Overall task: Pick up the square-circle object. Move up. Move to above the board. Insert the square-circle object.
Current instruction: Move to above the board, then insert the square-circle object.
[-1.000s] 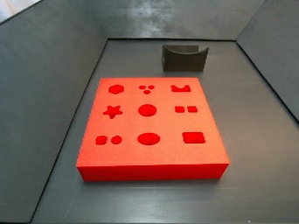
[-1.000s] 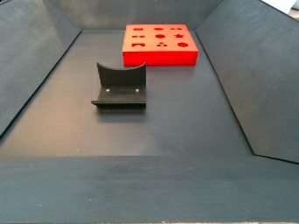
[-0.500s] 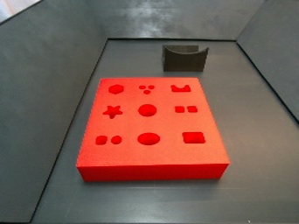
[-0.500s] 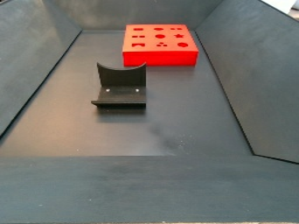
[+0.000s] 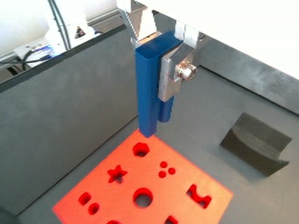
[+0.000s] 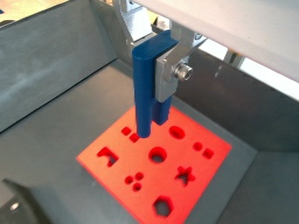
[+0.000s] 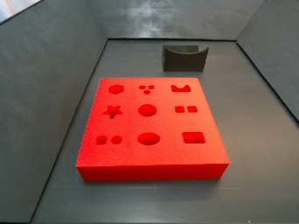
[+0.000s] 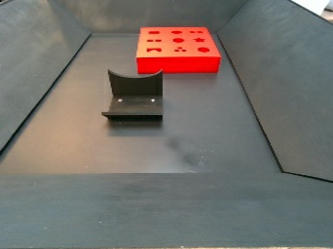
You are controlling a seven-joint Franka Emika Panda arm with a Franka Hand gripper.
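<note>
In both wrist views my gripper [image 5: 158, 63] [image 6: 159, 63] is shut on the square-circle object [image 5: 149, 92] [image 6: 145, 92], a slim blue bar hanging upright. The silver fingers [image 5: 177, 72] [image 6: 170, 70] clamp its upper part. Its lower end hangs in the air above the board [image 5: 173, 185] [image 6: 222, 162], a flat red slab with star, circle and square cut-outs, near one edge of it. Both side views show the board [image 7: 146, 157] [image 8: 178, 64] lying flat on the floor with its holes empty. Neither side view shows the gripper or the bar.
The fixture [image 7: 184, 58] [image 8: 132, 97], a dark bracket on a base plate, stands on the floor apart from the board, also seen in both wrist views [image 5: 257, 140] [image 6: 14, 206]. Sloping grey walls [image 7: 47, 79] [image 8: 279, 88] enclose the floor.
A faint dark patch has appeared on the floor in front of the fixture in a side view. The board and the fixture have not moved.
</note>
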